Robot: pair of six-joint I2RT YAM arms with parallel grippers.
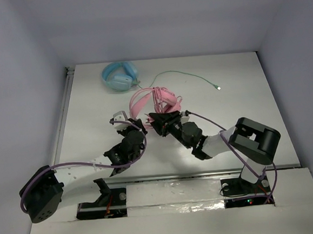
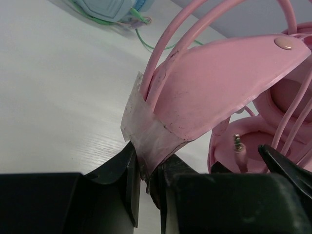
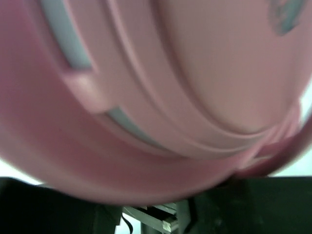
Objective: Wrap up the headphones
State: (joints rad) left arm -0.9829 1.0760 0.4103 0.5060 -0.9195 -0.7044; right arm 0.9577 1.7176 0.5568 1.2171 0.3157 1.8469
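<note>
- white worktop, plain pale walls on three sides
- pink headphones mid-worktop, at both arms' tips
- left gripper clamped tight on taped headband end
- right gripper against earcup; partly open; whether opening further: cannot tell, view blurred
- blue headphones, green cable near back wall

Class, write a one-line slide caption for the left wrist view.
Left gripper pinches the pink headphones' headband strap; light blue headphones lie behind on the table.
</note>
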